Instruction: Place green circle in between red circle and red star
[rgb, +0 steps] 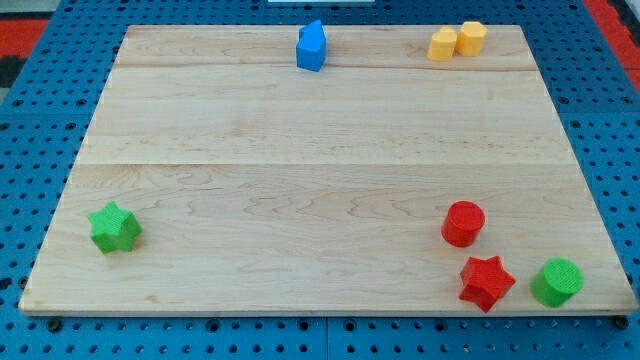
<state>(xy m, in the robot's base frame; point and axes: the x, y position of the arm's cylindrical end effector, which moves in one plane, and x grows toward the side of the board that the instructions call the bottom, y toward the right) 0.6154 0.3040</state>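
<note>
The green circle (557, 282) sits near the board's bottom right corner. The red star (486, 282) lies just to its left, with a small gap between them. The red circle (463, 223) stands above and slightly left of the red star, close to it. My tip and the rod do not show in the camera view.
A green star (114, 228) lies at the view's bottom left. A blue block (311, 46) stands at the top centre. Two yellow blocks (457, 41) touch each other at the top right. The wooden board (320, 150) rests on a blue pegboard.
</note>
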